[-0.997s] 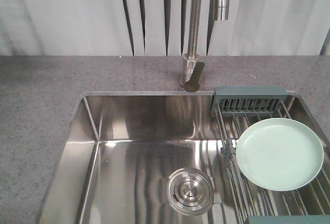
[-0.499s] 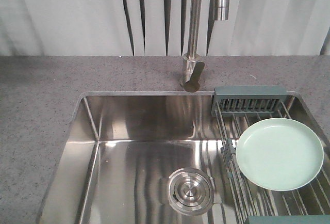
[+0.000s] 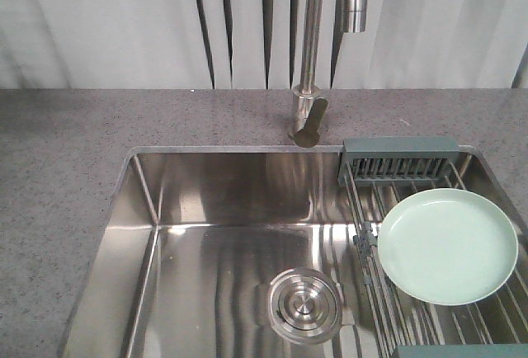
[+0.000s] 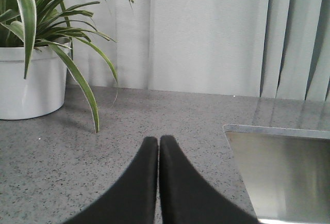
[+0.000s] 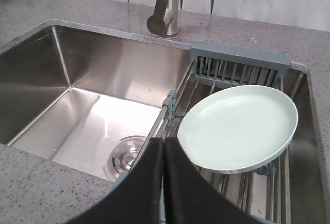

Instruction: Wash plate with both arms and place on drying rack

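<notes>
Nothing has shifted: both my claws, left gripper (image 4: 158,140) and right gripper (image 5: 163,142), pressed together (empty); matte mint plate (image 3: 447,247) rests on wire drying rack (image 3: 399,158).

A grey speckled counter (image 3: 66,168) carries everything. A steel sink (image 3: 214,242) is set into it, with a faucet (image 3: 309,119) standing on the counter just behind the basin. A white pot (image 4: 31,82) holding a green plant (image 4: 46,7) stands on the counter, well left of the sink.
</notes>
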